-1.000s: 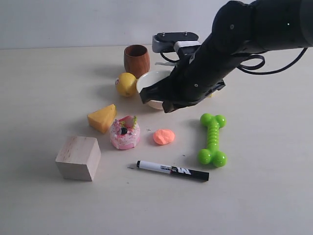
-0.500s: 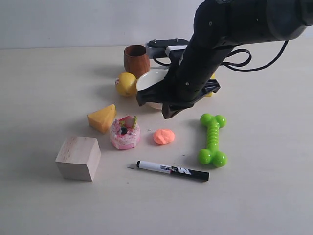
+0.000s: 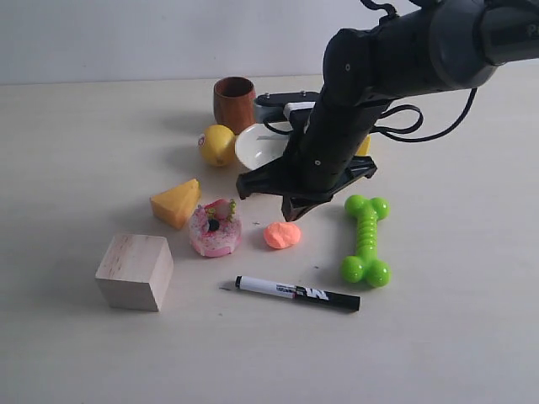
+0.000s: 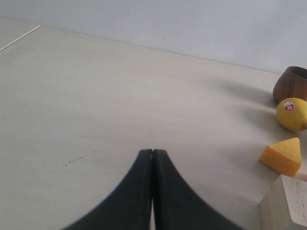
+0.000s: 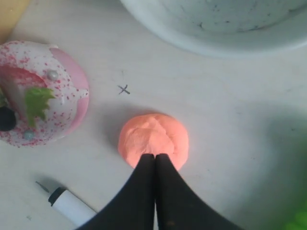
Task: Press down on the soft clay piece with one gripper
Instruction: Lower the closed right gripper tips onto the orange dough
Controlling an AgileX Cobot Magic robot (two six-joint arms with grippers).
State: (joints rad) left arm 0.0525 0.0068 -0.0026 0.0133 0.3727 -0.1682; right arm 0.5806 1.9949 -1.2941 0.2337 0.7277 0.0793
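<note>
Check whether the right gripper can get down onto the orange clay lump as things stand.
Probably yes. The right gripper, jaws shut, hangs right above the soft clay piece with nothing between them. The cake toy and marker lie off to the sides, apart from the clay.

Robot test bench in what looks like a lab rather than a home. A thick black robot arm (image 3: 379, 67) with looping cables (image 3: 438, 135) reaches in from the far right over a plain, pale tabletop (image 3: 84, 353), with a bare grey-white wall (image 3: 126, 38) behind it. An unrelated mix of props is spread across the table. On the far side are a wooden cup (image 3: 235, 103), a stickered lemon (image 3: 217, 145) and a white bowl (image 3: 257, 147). In the middle are a toy cheese wedge (image 3: 177, 203), a pink toy cake (image 3: 215, 229), a soft clay piece (image 3: 282, 235) and a green bone-shaped toy (image 3: 366, 240). Nearest are a plain wooden block (image 3: 135, 271) and a marker pen (image 3: 296, 293).
</note>
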